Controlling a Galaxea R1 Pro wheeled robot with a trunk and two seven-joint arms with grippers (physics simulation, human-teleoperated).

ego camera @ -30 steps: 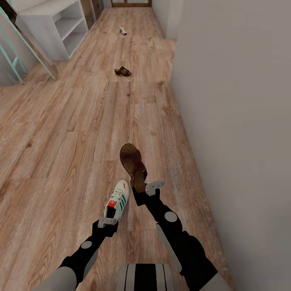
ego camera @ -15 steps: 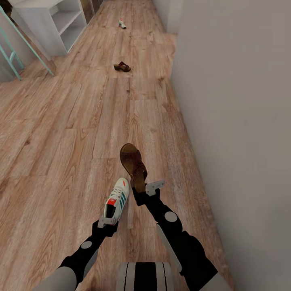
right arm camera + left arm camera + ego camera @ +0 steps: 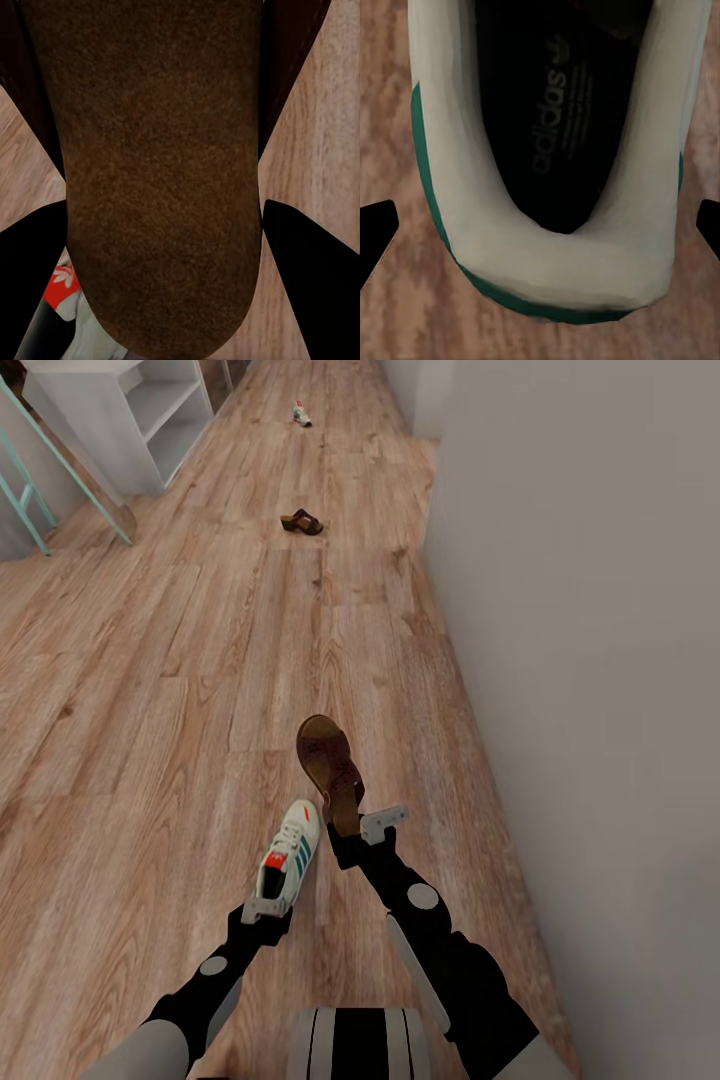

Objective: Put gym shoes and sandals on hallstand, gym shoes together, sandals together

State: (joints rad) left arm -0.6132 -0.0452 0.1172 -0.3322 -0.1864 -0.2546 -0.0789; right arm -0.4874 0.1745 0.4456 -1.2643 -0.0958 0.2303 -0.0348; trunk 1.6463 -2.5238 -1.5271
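The left tool (image 3: 268, 905) is open around the heel of a white gym shoe (image 3: 290, 851) with green stripes that rests on the wood floor (image 3: 150, 690). The right tool (image 3: 362, 826) pinches a brown sandal (image 3: 328, 765) by its back end. Far ahead, another brown sandal (image 3: 301, 522) lies on the floor, and the other gym shoe (image 3: 300, 414) lies farther along. The pale grey shoe rack (image 3: 140, 410) stands far off at the left.

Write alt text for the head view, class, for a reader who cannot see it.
Two black robot arms reach over a wood-plank floor: the left gripper is open around a gym shoe on the floor, the right gripper holds a brown sandal. Another sandal and sneaker lie farther down the corridor, near a pale shelf unit.
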